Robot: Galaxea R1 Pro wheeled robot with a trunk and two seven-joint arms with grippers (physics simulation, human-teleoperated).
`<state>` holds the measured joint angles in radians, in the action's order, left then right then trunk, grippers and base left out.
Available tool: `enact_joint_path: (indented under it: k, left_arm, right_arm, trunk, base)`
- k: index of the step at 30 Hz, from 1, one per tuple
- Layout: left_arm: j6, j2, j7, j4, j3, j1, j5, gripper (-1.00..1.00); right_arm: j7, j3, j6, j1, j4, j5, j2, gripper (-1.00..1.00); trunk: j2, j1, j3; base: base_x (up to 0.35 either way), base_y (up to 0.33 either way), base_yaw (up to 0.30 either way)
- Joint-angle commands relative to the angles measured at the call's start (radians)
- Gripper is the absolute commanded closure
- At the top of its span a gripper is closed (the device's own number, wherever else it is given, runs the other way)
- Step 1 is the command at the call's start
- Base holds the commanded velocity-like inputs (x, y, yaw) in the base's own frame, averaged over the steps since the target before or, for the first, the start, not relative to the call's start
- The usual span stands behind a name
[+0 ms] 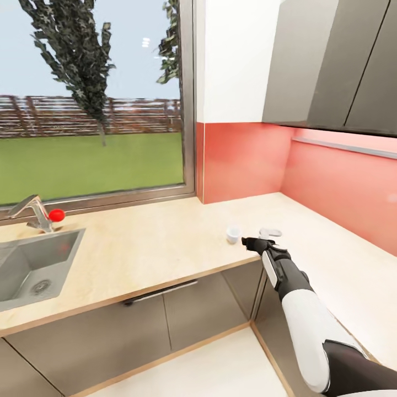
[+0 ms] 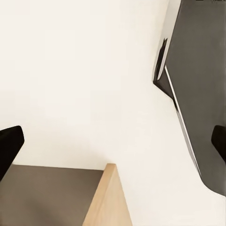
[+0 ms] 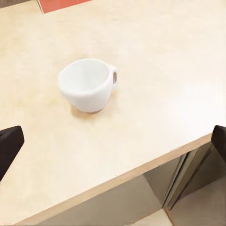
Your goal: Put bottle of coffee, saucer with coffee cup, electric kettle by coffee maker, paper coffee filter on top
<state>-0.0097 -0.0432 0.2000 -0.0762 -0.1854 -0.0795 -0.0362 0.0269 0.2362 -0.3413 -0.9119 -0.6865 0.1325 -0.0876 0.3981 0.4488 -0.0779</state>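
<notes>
Nearest to us, our right gripper (image 1: 255, 242) hovers over the front edge of the countertop (image 1: 143, 248), with its jaws wide open and holding nothing. Just beyond it the white coffee cup (image 3: 89, 84) stands upright on the counter, apart from the fingers. Our left gripper (image 2: 113, 143) is also open and empty. Far left, the sink (image 1: 33, 270) sits under the window (image 1: 94, 99).

The pale wood bench (image 1: 149, 248) carries a white cup (image 1: 233, 234) standing upright near its front edge, and a sink (image 1: 33, 270) is set into it.
</notes>
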Motion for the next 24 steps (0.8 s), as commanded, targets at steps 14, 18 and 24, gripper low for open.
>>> enact_joint_path:
  k: [14,18,24]
  left_arm:
    - [-0.003,0.000,0.001,-0.001,-0.006,0.000,-0.004,-1.00]
    - [-0.003,0.000,0.001,0.000,-0.006,-0.001,-0.004,-1.00]
    - [-0.005,0.001,0.001,0.000,-0.006,-0.002,-0.004,-1.00]
  right_arm:
    - [0.003,0.005,-0.005,-0.001,-0.002,0.010,-0.001,-1.00]
    - [0.003,0.005,-0.005,-0.001,0.000,0.011,-0.001,-1.00]
    - [0.002,0.005,-0.006,-0.001,0.002,0.013,0.000,-1.00]
  trunk:
    - [0.002,0.001,-0.002]
    - [0.002,0.001,-0.002]
    - [0.002,0.001,-0.002]
  base:
    - [0.334,0.000,0.000]
    - [0.335,0.000,0.000]
    - [0.263,0.000,0.000]
